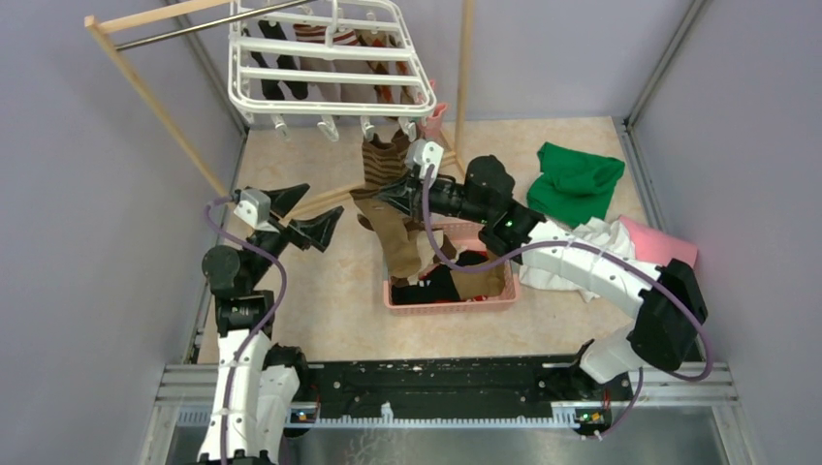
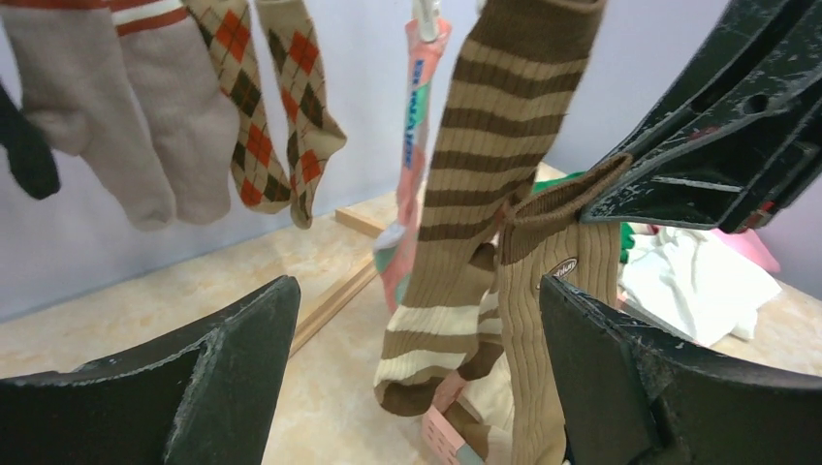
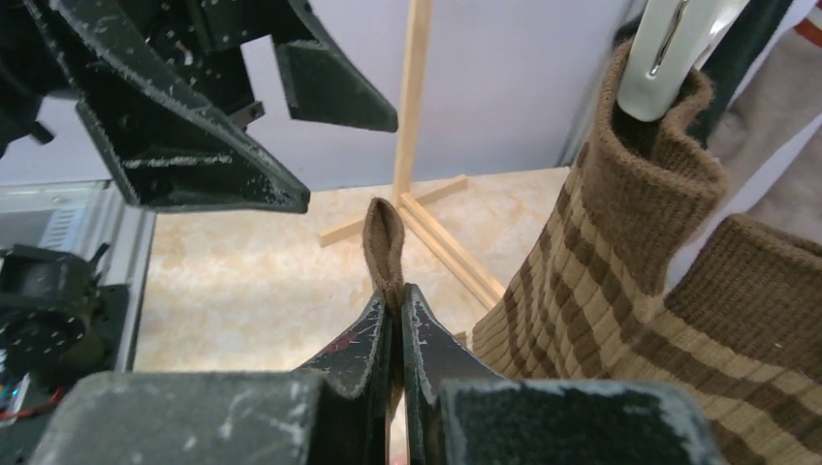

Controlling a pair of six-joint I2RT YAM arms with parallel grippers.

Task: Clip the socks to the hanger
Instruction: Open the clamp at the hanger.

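Observation:
The white hanger [image 1: 320, 68] hangs at the back with several socks clipped under it: beige [image 2: 145, 126], argyle [image 2: 271, 107], pink-teal [image 2: 417, 126] and black [image 2: 24, 145]. A brown-cream striped sock [image 1: 373, 170] [image 2: 485, 145] hangs from a white clip [image 3: 669, 53]. Just below the hanger's front edge, my right gripper [image 1: 386, 200] [image 3: 397, 295] is shut on the cuff of a plain brown sock [image 2: 543, 320] [image 3: 385, 247], which dangles beside the striped one. My left gripper [image 1: 315, 207] [image 2: 417, 291] stands wide open to the left, facing both socks and holding nothing.
A pink basket [image 1: 451, 302] with more socks sits under the right arm. Green [image 1: 577, 179], white [image 1: 591, 247] and pink [image 1: 659, 242] cloths lie at the right. The wooden rack [image 1: 145, 92] carries the hanger, and its foot bar [image 2: 334, 295] lies on the table.

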